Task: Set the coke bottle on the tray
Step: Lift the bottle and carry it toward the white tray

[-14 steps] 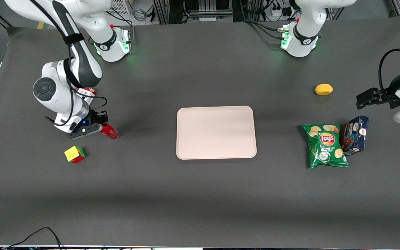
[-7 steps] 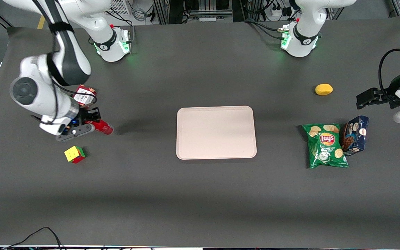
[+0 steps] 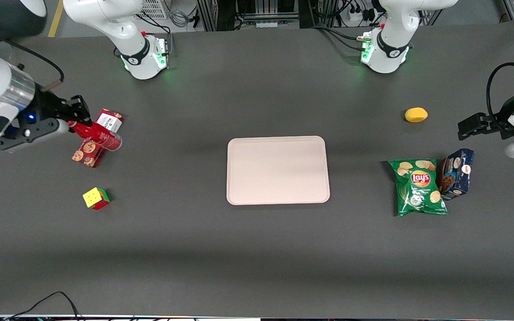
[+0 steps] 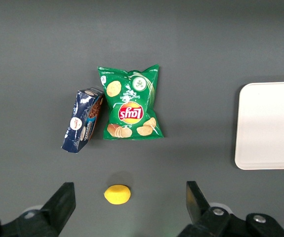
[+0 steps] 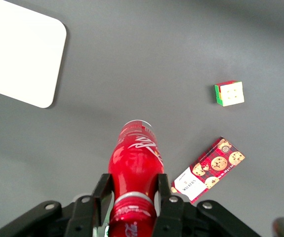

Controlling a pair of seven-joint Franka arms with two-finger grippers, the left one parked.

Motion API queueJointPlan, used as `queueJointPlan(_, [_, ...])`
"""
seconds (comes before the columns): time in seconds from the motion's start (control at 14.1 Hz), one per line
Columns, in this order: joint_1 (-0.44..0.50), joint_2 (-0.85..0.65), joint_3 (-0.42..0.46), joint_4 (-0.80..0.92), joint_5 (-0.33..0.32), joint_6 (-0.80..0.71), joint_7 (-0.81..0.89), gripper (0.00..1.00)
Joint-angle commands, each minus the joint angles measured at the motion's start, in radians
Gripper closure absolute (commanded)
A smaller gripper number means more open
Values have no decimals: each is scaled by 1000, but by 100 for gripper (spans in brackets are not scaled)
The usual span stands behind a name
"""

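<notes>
Right wrist view | we saw gripper [image 5: 134, 202] fingers clamped at coke bottle [image 5: 135, 165] neck (lifted to clear cookie box [image 5: 208, 169]) | tray [image 3: 278, 170] bare, well apart

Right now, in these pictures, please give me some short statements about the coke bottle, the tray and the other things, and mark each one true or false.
1. The gripper has its jaws shut on the coke bottle, near the bottle's neck. True.
2. The coke bottle lies on the tray. False: it is held above the table at the working arm's end; the tray has nothing on it.
3. The red cookie box lies on the table beneath the held bottle. True.
4. The puzzle cube sits on the chips bag. False: it is on the table, near the cookie box.
5. The lemon is on the tray. False: it is on the table.
</notes>
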Motion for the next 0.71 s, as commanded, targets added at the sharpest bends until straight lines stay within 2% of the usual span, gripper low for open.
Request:
queueJointPlan(0.0, [21,33,4,56,31,-24,1,100])
queueJointPlan(0.35, [212,33,5,54,103,7,339,100])
queueJointPlan(0.64, [396,43,7,59,108,67,664,100])
